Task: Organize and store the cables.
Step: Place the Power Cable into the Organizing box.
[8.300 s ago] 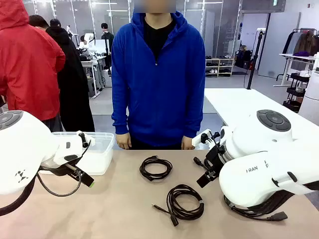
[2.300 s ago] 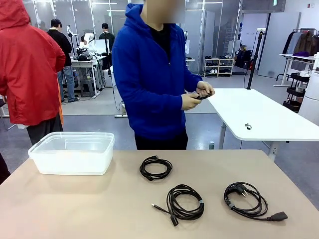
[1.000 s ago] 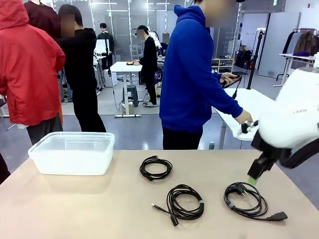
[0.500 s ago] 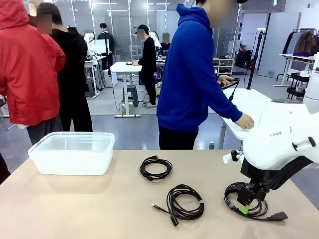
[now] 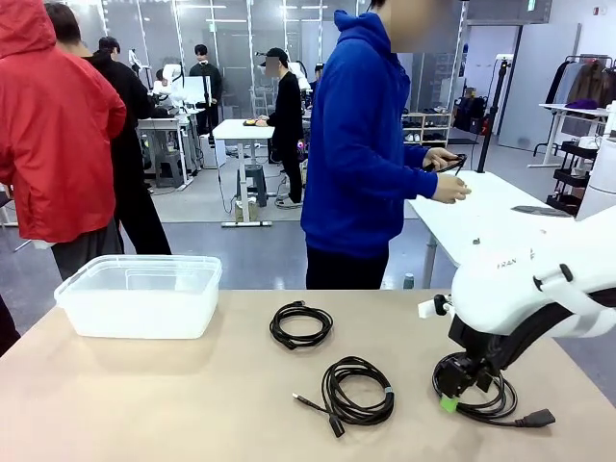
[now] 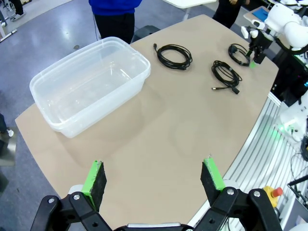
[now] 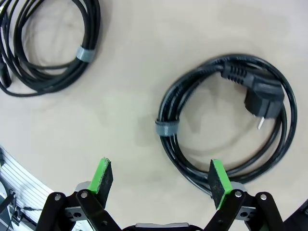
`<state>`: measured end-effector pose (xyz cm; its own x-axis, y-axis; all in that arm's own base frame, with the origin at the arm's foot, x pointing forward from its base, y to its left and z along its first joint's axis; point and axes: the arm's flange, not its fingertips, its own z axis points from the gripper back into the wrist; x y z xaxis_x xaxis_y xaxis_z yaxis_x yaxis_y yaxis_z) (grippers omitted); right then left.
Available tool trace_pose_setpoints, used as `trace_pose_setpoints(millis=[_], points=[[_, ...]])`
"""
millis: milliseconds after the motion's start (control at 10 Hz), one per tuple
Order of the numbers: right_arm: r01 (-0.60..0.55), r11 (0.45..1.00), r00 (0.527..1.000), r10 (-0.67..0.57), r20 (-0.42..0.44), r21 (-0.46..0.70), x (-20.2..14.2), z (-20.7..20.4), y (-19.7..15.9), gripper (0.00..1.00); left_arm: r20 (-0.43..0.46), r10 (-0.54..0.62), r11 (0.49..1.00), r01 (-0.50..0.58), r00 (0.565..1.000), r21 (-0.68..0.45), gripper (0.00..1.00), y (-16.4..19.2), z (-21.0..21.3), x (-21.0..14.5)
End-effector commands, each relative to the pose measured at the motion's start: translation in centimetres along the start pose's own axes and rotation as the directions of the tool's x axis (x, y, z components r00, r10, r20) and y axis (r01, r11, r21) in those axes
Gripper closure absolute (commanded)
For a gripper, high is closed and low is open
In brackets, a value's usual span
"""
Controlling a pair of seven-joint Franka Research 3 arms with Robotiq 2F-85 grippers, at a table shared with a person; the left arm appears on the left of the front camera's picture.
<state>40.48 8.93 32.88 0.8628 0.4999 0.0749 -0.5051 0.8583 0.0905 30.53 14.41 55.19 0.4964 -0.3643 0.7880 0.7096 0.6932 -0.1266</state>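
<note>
The right pincer (image 7: 160, 173) hangs low over the surface (image 5: 192, 404) with its jaws spread wide and nothing between them. Straight ahead of it lies the power cord (image 7: 166, 127), a flat coil bound by a grey band, at the surface's right side near the robot's edge. The coil sits off-centre to the jaws. One green pad is over the coil's near strands and the other is over bare surface outside the loop. The banded stretch lies between the pads and a little ahead, running roughly along the fingers, which I judge a fair lie for closing across it. The heavy plug rests inside the loop on the far side.

The second cable (image 5: 358, 390) lies toward the middle of the surface. The third cable (image 5: 300, 325) is nearer the person's edge. The left pincer (image 6: 153, 173), also wide open and empty, is high above the left side, well apart from every coil, so the right arm is much the nearer. The clear tub (image 5: 135, 318) stands at the far left corner.
</note>
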Motion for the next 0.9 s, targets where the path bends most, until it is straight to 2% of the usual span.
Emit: trace_pose_setpoints(millis=[0,600,700,800], points=[[-0.015,1.000,1.000,0.015,0.011,0.019,1.4,-1.4,0.4,0.00,0.012,-0.017,1.000,0.017,1.000,-0.017,0.00,0.2,0.3,0.1],[-0.038,0.999,0.999,0.037,-0.020,-0.007,3.6,-3.6,1.1,0.00,0.012,-0.017,1.000,0.017,1.000,-0.017,0.00,0.2,0.3,0.1],[-0.022,0.999,0.999,0.022,-0.035,-0.023,3.4,-3.6,1.1,0.09,0.012,-0.017,1.000,0.017,1.000,-0.017,0.00,0.2,0.3,0.1],[-0.012,0.999,0.999,0.010,-0.041,-0.030,3.1,-3.6,0.9,0.23,0.012,-0.017,1.000,0.017,1.000,-0.017,0.00,0.2,0.3,0.1]])
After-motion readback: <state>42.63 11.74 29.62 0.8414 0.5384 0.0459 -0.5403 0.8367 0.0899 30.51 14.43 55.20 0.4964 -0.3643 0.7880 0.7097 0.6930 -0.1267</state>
